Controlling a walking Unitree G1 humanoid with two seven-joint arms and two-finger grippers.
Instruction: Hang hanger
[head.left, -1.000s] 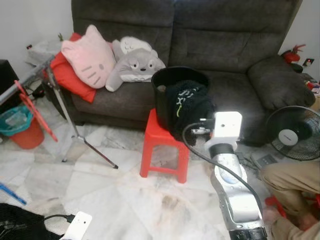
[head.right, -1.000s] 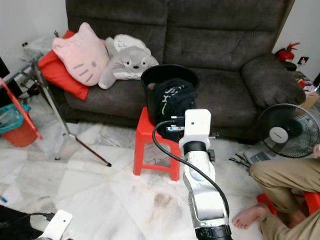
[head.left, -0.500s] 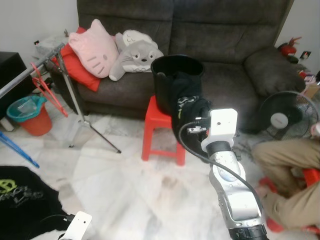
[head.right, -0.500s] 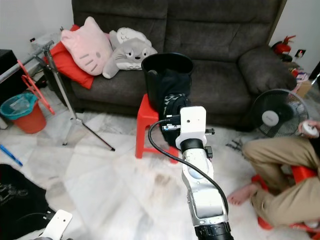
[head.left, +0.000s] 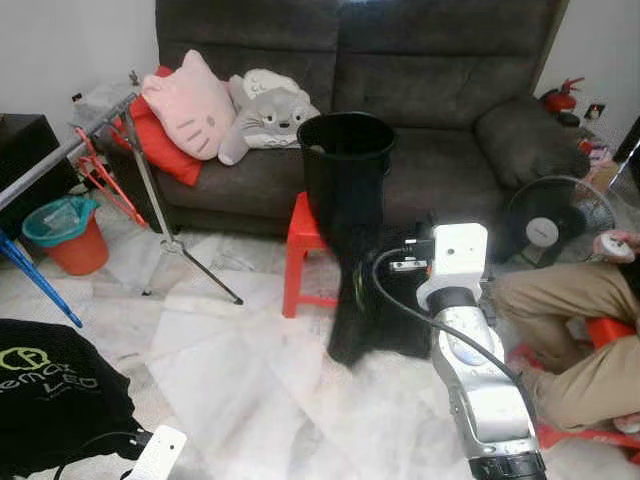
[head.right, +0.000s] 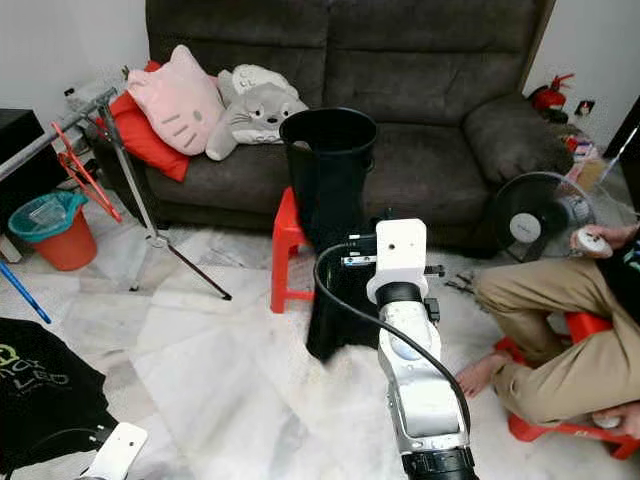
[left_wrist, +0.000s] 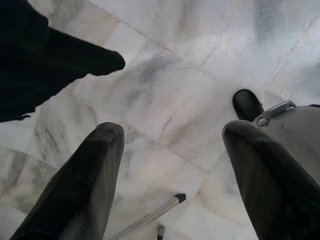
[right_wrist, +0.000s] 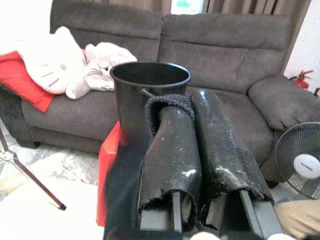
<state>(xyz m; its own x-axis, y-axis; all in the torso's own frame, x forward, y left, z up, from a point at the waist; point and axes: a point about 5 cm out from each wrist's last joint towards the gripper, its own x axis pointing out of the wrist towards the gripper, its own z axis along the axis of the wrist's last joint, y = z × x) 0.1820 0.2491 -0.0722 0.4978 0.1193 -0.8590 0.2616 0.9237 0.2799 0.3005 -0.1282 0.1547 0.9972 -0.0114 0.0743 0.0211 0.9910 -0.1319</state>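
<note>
1. Nearest the robot, on its left and well forward of the red stool (head.left: 301, 252), the left gripper (left_wrist: 172, 132) hangs over the marble floor (left_wrist: 165, 85). Its two black fingers (left_wrist: 92, 170) are spread wide with nothing between them.
2. Beside that gripper a black shirt (head.left: 50, 390) with green print hangs above the floor.
3. The right gripper (right_wrist: 192, 102) is held out just in front of the stool. Its jaws are pressed together on a black garment (head.left: 360, 315), and a fold of the cloth is looped over one fingertip.
4. The garment hangs down from the gripper as a blurred dark mass, its lower edge near the floor beside the stool's front legs.
5. A person in tan trousers (head.left: 565, 325) sits on another low red stool to the right of the stool.
6. A black bucket (head.left: 345, 165) stands upright on the stool.
7. A small fan (head.left: 545, 215) stands to the right of the stool, against the sofa's arm.
8. Well to the left of the stool a metal drying rack (head.left: 150, 195) stands on slanted legs. The red hanger (head.left: 100, 178) hangs from its rail, with a blue pole (head.left: 40, 285) and an orange bucket (head.left: 68, 245) near it.
9. Behind the stool is a dark grey sofa (head.left: 450, 140). On its left seat lie a pink cat cushion (head.left: 190, 105), a grey plush toy (head.left: 270, 105) and a red cushion (head.left: 160, 150).
</note>
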